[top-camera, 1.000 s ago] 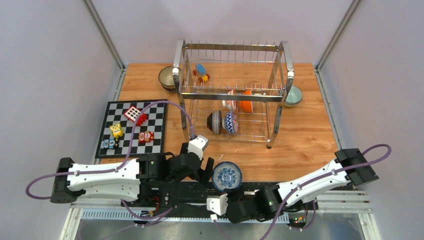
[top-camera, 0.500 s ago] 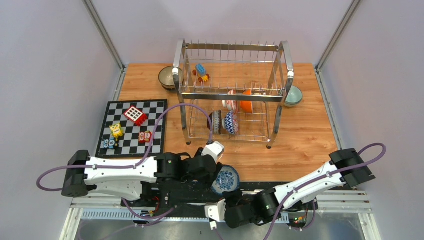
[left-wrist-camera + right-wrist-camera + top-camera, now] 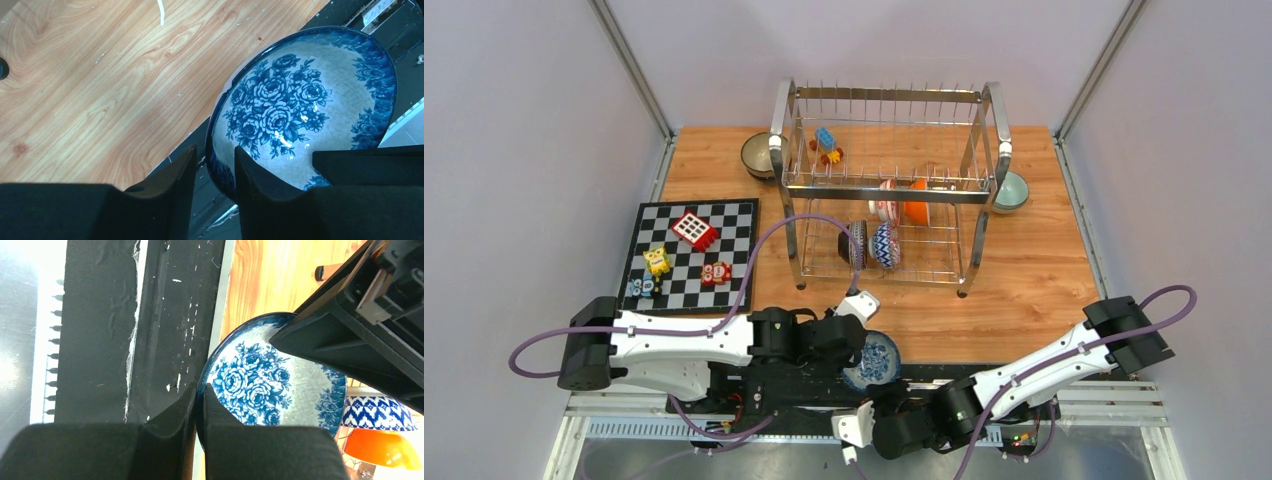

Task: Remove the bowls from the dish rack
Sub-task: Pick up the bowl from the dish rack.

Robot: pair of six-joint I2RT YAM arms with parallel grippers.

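A blue-white floral bowl point(image 3: 879, 358) hangs tilted over the table's near edge. My right gripper point(image 3: 871, 392) is shut on its rim from below; the right wrist view shows the gripper point(image 3: 199, 387) pinching the bowl point(image 3: 270, 385). My left gripper point(image 3: 861, 346) has reached it from the left. In the left wrist view the gripper point(image 3: 212, 152) straddles the rim of the bowl point(image 3: 300, 100), one finger inside and the outer finger a small gap off the wall. The dish rack point(image 3: 884, 95) still holds a dark striped bowl point(image 3: 854, 243), a zigzag bowl point(image 3: 884, 245), a red patterned bowl point(image 3: 886, 200) and an orange bowl point(image 3: 916, 202).
A speckled brown bowl point(image 3: 757, 153) sits left of the rack and a mint green bowl point(image 3: 1012, 190) right of it. Toy blocks point(image 3: 827, 143) lie on the rack's upper tier. A chequered board point(image 3: 689, 255) with toys is at the left.
My left gripper has swung right to the floral bowl and narrowed its jaws around the rim. The bowl has tilted and slid toward the near edge, with the right gripper still on it.
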